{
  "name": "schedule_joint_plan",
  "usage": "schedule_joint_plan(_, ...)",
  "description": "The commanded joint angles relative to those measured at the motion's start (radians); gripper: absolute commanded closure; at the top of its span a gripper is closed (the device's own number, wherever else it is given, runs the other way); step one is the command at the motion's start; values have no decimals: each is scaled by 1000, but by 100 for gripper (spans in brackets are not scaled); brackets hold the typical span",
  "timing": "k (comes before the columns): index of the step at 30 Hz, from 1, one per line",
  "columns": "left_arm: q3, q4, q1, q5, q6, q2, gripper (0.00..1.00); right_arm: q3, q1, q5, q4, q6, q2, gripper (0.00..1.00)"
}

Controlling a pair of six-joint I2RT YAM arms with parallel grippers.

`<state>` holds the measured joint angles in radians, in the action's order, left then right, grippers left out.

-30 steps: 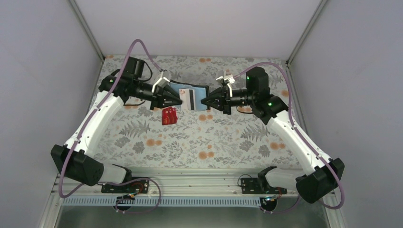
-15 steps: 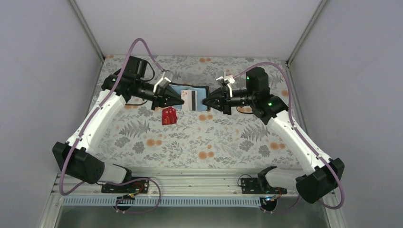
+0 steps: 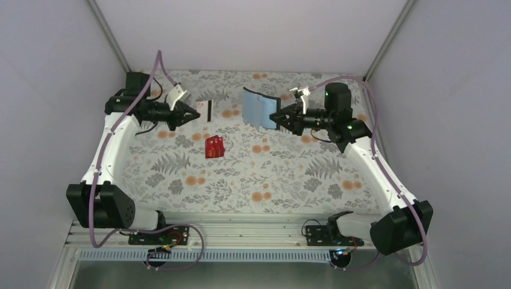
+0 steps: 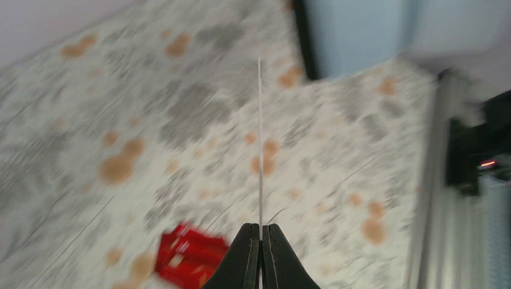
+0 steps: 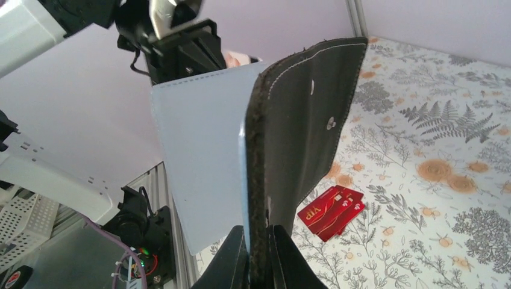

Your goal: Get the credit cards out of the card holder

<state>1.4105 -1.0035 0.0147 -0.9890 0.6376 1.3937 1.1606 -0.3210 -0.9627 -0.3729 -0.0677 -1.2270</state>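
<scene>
My left gripper (image 3: 194, 112) is shut on one credit card (image 3: 205, 110), held above the table's back left; its visible face is pale with a dark stripe. In the left wrist view the card (image 4: 260, 138) shows edge-on as a thin line between my shut fingers (image 4: 260, 235). My right gripper (image 3: 279, 118) is shut on the card holder (image 3: 258, 109) and holds it open in the air, light blue face toward the left arm. In the right wrist view the holder (image 5: 304, 132) stands in the jaws. Red credit cards (image 3: 214, 146) lie stacked on the table.
The floral table cloth (image 3: 253, 180) covers the table. Grey walls close off the left, right and back. A metal rail (image 3: 241, 232) with the arm bases runs along the near edge. The red cards also show in the right wrist view (image 5: 331, 212) and, blurred, in the left wrist view (image 4: 187, 259).
My left gripper has pulled the card out of the holder and swung left and back with it. My right gripper has lowered the holder a little and drawn it to the right.
</scene>
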Motion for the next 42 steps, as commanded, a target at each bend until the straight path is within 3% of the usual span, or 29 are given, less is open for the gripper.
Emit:
schedule_joint_plan(1, -120, 91, -26, 399, 31, -12, 98, 1, 10, -47, -2, -17, -18, 96)
schedule_joint_plan(7, -190, 205, -25, 1011, -69, 44, 98, 13, 10, -59, -16, -14, -18, 96)
schedule_joint_plan(10, -287, 293, 8, 1191, -36, 5, 98, 13, 11, -72, -16, -12, -18, 96)
schedule_joint_plan(14, -377, 349, 87, 1335, -31, 27, 98, 16, 11, -82, -16, -11, -24, 96)
schedule_joint_plan(19, -313, 226, 103, 1448, -194, 204, 98, 16, 11, -85, -25, -9, -17, 96)
schedule_joint_plan(27, -280, 172, 117, 1536, -266, 360, 98, 8, 11, -93, -22, -10, -11, 96)
schedule_joint_plan(31, -254, 147, 126, 1497, -299, 436, 97, 11, 11, -96, -27, -6, -11, 96)
schedule_joint_plan(32, -250, 140, 131, 1474, -299, 439, 90, 11, 11, -95, -31, -4, -10, 96)
schedule_joint_plan(36, -225, 87, 150, 1275, -270, 402, 37, 8, 11, -96, -35, 0, -5, 96)
schedule_joint_plan(37, -213, 71, 151, 1198, -256, 383, 32, 7, 11, -99, -34, 0, -6, 96)
schedule_joint_plan(42, -86, -4, 135, 670, -147, 254, 31, 11, 9, -146, -34, 14, -6, 96)
